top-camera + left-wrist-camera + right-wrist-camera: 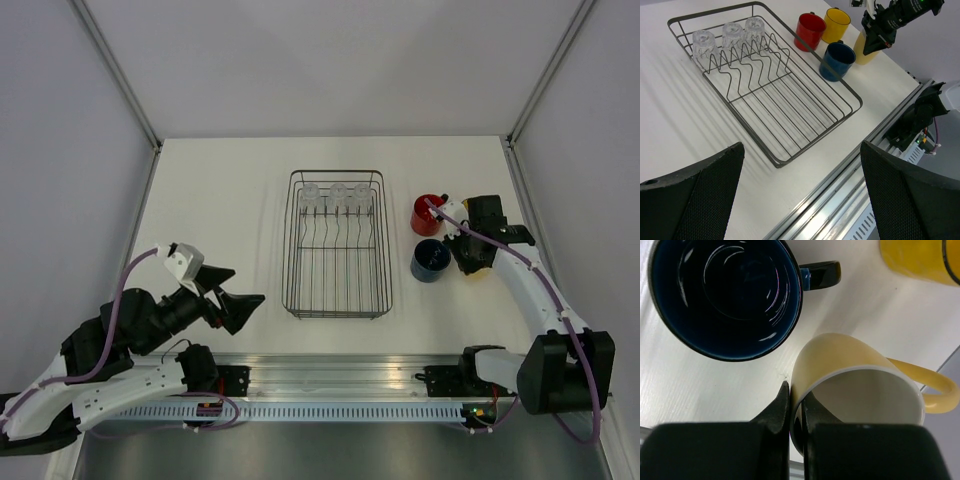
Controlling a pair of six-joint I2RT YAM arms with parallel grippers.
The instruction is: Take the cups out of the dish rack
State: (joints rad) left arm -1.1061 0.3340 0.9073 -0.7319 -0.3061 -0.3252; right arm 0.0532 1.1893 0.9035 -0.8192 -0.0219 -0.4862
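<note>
Now: right claw (796, 390) pinched onto the rim of the cream mug (840, 365), right of the rack (290, 250) and just beside the blue mug (725, 295). At lower left, the left claw (235, 292) gapes wide, empty. Three tumblers (338, 195) stand at the rack's upper end. Risk: so thin a rim grip may let the mug swing, knock the blue one, or tip on release.

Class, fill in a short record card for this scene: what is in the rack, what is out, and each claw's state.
In dish rack: three glass tumblers, far end
Table, right of rack: red mug, yellow mug, dark blue mug
Right claw: shut on cream mug at its rim
Left claw: open, empty, left of rack
</note>
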